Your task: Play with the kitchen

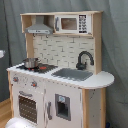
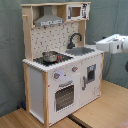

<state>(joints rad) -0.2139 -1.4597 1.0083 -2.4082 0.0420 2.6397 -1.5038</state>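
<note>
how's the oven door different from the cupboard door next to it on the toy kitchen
In the second exterior view, the oven door sits under the stove and has a wide window with a rack behind it; the cupboard door sits under the sink and has a small dark panel. The oven door's handle runs across its top; the cupboard door's handle stands upright at its edge. Both are white.
</note>
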